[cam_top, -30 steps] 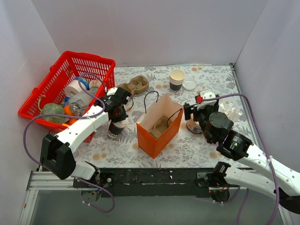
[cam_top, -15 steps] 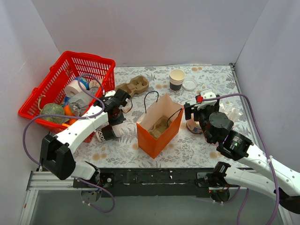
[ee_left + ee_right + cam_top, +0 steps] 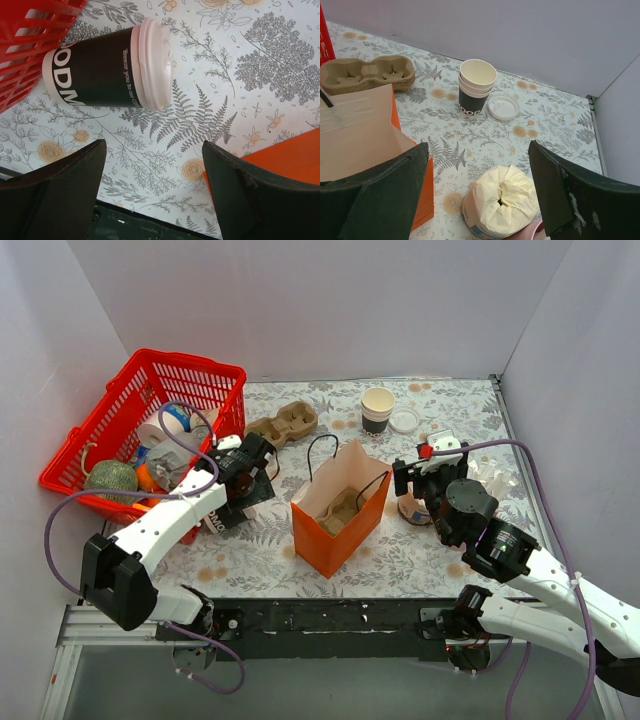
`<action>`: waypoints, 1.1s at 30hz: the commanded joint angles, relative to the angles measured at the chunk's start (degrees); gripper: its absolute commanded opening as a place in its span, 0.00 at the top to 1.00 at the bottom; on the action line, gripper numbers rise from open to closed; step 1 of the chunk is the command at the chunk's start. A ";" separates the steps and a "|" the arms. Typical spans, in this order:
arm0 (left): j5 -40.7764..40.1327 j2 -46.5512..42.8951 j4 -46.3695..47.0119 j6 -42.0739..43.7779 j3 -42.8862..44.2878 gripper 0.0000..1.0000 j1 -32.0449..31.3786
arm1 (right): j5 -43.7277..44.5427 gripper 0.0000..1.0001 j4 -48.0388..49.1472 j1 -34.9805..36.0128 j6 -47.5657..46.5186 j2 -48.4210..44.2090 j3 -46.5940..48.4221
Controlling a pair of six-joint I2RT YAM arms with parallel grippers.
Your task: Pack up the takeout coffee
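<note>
The takeout coffee (image 3: 100, 70) lies on its side on the flowered table, its white lid (image 3: 156, 64) pointing right and its base against the red basket (image 3: 22, 47). In the top view the takeout coffee (image 3: 217, 523) shows partly under my left arm. My left gripper (image 3: 154, 146) hovers above the table just beside the cup, open, with nothing between its fingers. The orange paper bag (image 3: 335, 525) stands open in the middle. My right gripper (image 3: 479, 147) is open above a paper-wrapped bundle (image 3: 502, 200), right of the bag.
A stack of lidless cups (image 3: 377, 408) and a loose flat lid (image 3: 405, 421) sit at the back. A cardboard cup carrier (image 3: 285, 423) lies behind the bag. The basket (image 3: 150, 410) holds several items. The bag's corner (image 3: 285, 155) is near my left gripper.
My left gripper has opened and let go of the cup, which went from tilted in its grip to lying on its side by the basket. The right arm has not moved.
</note>
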 commanded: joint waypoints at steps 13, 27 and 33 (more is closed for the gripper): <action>-13.43 11.03 1.69 -9.94 1.92 0.29 0.63 | 0.83 0.12 3.89 -0.11 -0.97 0.08 -0.75; -14.49 15.61 -2.09 -12.93 3.77 0.51 1.16 | 1.44 0.12 4.07 -0.11 -1.41 0.43 -0.75; -10.98 12.01 -0.34 -11.97 3.15 0.80 1.24 | 1.44 0.12 4.07 -0.11 -1.33 0.43 -0.75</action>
